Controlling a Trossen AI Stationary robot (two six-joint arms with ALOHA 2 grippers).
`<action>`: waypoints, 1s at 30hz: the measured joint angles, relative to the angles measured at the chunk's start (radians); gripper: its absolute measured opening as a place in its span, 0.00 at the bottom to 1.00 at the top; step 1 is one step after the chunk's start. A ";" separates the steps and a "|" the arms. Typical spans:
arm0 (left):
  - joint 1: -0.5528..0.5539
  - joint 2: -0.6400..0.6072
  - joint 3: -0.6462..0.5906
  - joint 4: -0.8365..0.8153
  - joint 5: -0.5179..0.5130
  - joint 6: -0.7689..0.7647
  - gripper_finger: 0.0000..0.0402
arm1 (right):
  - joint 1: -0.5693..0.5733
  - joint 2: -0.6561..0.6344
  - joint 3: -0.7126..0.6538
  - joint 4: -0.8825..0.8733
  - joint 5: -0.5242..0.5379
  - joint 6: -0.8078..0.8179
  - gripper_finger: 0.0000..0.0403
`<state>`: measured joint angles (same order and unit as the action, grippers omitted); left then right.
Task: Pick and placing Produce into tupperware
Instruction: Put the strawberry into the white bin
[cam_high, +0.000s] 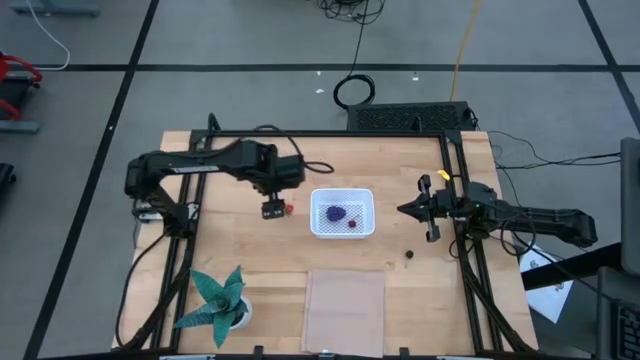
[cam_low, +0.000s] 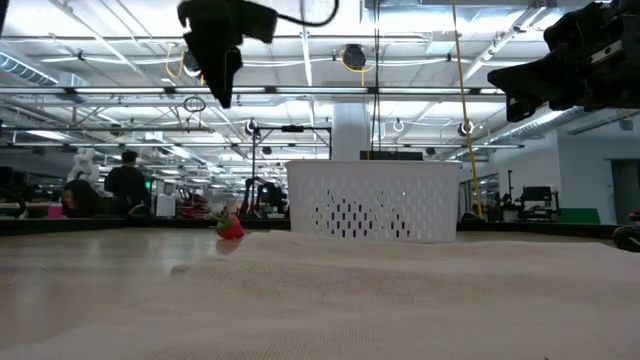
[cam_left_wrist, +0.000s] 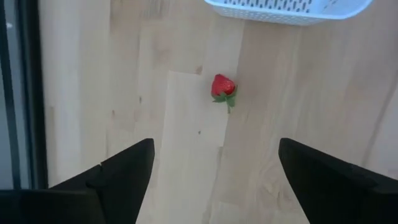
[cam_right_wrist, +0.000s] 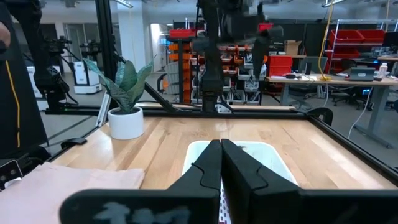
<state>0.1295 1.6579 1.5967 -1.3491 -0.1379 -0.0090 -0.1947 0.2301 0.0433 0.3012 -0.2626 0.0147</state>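
Hovering wide-spread, left pincer (cam_left_wrist: 211, 171) sits above glossy red strawberry (cam_left_wrist: 223, 87) beside meshed white tupperware (cam_left_wrist: 292, 9).

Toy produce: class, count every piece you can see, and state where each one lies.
4. A purple lump and a small dark ball lie in the white container; a red strawberry sits left of it; another dark ball lies to its right. Others may be hidden.

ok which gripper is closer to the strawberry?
Left. The left gripper hangs right by the strawberry, open; the right gripper sits beyond the tupperware.
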 joint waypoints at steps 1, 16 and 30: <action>0.000 0.020 0.000 0.013 -0.002 0.002 0.87 | 0.000 0.002 0.000 0.002 0.000 0.000 0.00; 0.034 0.093 -0.012 0.121 0.046 -0.023 0.87 | 0.000 0.007 0.000 0.000 0.000 0.000 0.00; 0.032 0.093 -0.251 0.313 0.031 -0.046 0.87 | 0.000 0.009 0.000 0.000 0.000 0.000 0.00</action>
<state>0.1619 1.7512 1.3456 -1.0359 -0.1066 -0.0547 -0.1947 0.2386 0.0431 0.3008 -0.2630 0.0147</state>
